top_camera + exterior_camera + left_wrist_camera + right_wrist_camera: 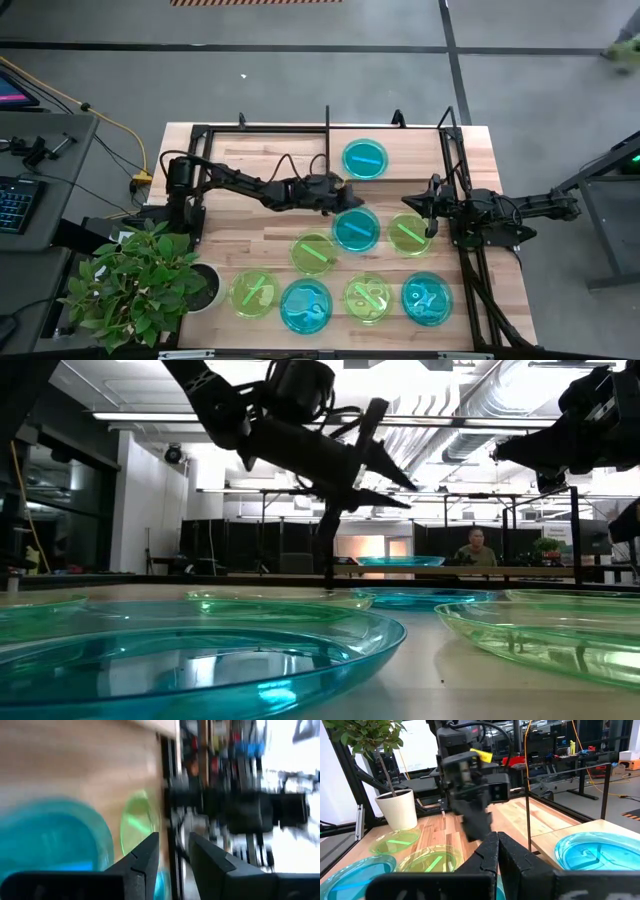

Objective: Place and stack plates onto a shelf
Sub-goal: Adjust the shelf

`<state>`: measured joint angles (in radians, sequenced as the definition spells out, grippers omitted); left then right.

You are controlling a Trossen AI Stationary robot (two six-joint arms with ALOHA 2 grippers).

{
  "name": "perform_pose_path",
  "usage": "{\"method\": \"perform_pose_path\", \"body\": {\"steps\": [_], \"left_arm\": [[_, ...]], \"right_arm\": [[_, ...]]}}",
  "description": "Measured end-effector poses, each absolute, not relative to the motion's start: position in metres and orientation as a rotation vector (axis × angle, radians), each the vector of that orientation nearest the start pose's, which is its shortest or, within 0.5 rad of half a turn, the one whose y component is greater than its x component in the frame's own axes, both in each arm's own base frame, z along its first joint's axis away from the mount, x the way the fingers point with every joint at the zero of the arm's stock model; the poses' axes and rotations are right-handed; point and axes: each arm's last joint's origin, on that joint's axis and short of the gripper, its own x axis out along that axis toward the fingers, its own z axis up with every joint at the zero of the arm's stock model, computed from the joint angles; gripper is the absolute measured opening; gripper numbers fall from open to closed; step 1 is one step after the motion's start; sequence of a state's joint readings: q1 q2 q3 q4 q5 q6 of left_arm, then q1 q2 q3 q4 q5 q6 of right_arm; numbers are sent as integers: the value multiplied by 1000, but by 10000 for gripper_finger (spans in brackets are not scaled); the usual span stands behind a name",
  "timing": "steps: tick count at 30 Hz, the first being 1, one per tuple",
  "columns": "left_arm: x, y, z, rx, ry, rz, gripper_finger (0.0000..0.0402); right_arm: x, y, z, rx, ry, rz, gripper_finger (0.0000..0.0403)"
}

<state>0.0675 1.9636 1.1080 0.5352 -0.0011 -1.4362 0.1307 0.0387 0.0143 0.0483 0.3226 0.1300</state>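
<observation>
One cyan plate [364, 158] lies flat on the shelf's [415, 165] wood base board at the table's far side. The other plates lie flat on the tabletop: cyan plate [356, 229], green plate [408, 234], green plate [314, 252], and a near row of two green and two cyan. My left gripper [346, 200] [174, 845] hangs open and empty in the air [392, 478] between the shelf plate and the middle cyan plate [50, 837]. My right gripper [432, 218] [496, 841] is shut on nothing, raised above the far right edge of the green plate.
Black shelf rods and posts [327, 125] frame the table's far part, and one thin upright rod [527, 815] stands close to my left gripper. A potted plant [140, 285] sits at the near left corner. Bare wood lies left of the plates [240, 225].
</observation>
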Motion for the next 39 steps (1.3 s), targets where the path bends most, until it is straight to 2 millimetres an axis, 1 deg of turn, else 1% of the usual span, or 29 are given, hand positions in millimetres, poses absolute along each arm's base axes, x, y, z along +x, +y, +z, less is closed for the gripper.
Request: {"method": "perform_pose_path", "body": {"steps": [3,5,8,11,13,17,22,24,27,30,32,33,34,36,38,39], "left_arm": [[419,23,175,-1379,274,153,94],[418,23,185,-1299,283,51,89],[411,24,211,-1157,257,-68,68],[398,29,239,-1033,247,-92,26],[384,33,259,-949,248,-77,7],[352,35,303,-706,207,-64,3],[308,29,353,-408,100,-69,1],[292,27,369,-347,54,-75,1],[270,25,387,-303,4,-62,0],[253,24,397,-268,-41,-47,0],[244,23,397,-264,-81,-45,0],[240,23,394,-268,-87,-45,0],[237,22,390,-273,-93,-41,0],[233,22,380,-291,-116,-21,0],[229,23,370,-324,-132,-2,0],[228,23,366,-344,-137,11,0]], "right_arm": [[98,4,170,135,-36,-190,0],[98,4,170,135,-36,-190,0],[98,4,170,135,-36,-190,0],[98,4,170,135,-36,-190,0],[98,4,170,135,-36,-190,0],[98,4,170,135,-36,-190,0],[98,4,170,138,-36,-190,0],[98,4,170,190,-44,-189,0],[98,4,176,372,-117,-175,0],[95,3,190,688,-294,-129,0],[92,1,199,893,-424,-122,0],[90,-1,203,956,-487,-127,0],[89,-1,208,985,-545,-115,0],[85,-2,222,958,-627,-86,0],[83,-2,247,890,-656,-92,0],[83,-3,260,855,-648,-132,0]]}}
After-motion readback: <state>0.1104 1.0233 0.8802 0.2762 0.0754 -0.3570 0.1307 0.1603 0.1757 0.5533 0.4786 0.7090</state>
